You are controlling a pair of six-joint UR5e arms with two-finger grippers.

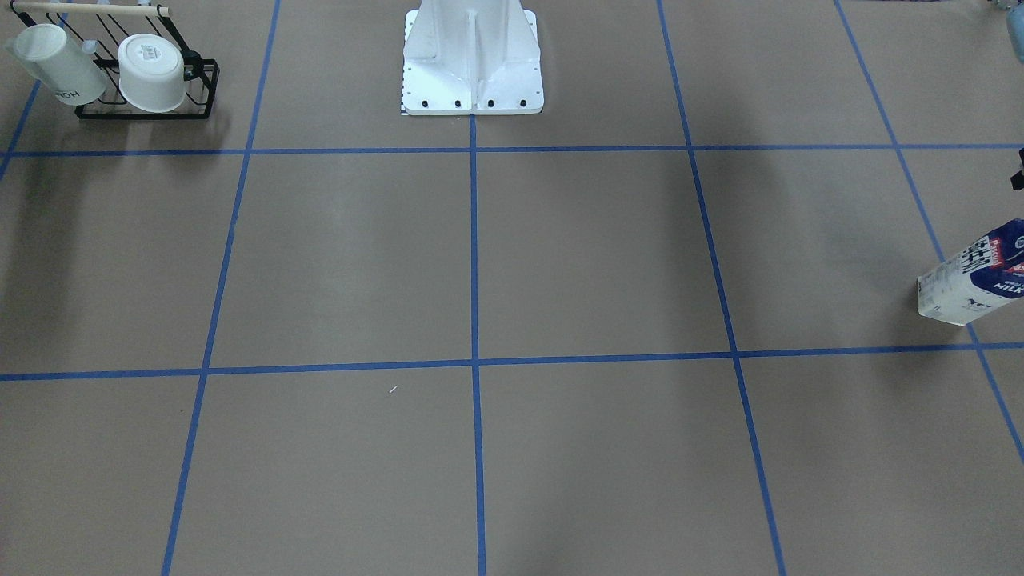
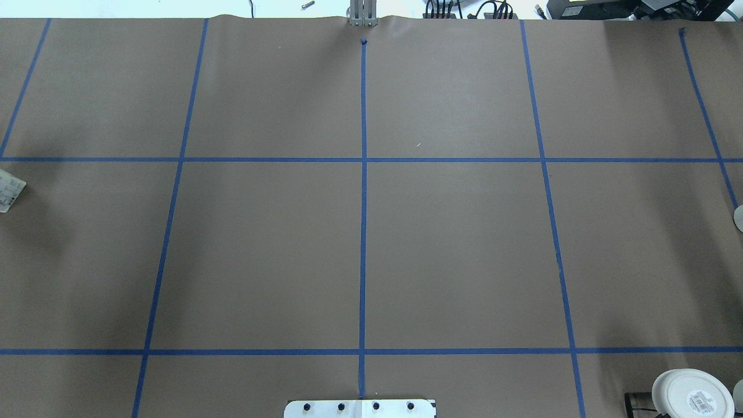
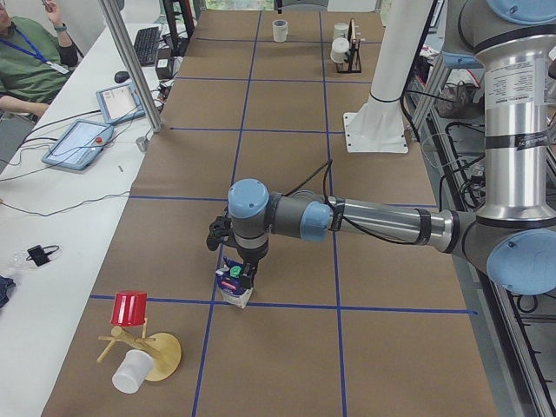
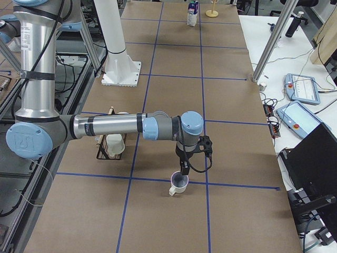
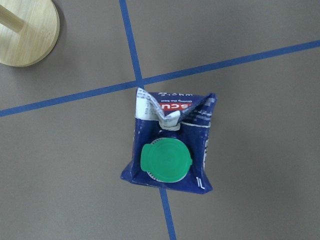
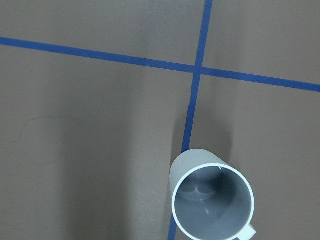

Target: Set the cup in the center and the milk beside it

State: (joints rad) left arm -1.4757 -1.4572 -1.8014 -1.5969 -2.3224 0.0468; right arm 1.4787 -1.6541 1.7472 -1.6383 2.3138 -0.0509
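While left gripper is pointing straight down over the milk, right gripper is hanging above the cup; cannot tell either's opening.

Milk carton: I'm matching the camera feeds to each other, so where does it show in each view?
Front-facing: milk carton at the right edge, cut off.
Overhead: one corner at the left edge.
Exterior left: lower centre-left.
Exterior right: small, top centre.
Left wrist: centre, green cap up.
Right wrist: not in it.
Shared landmark: the blue tape crossing beside it.
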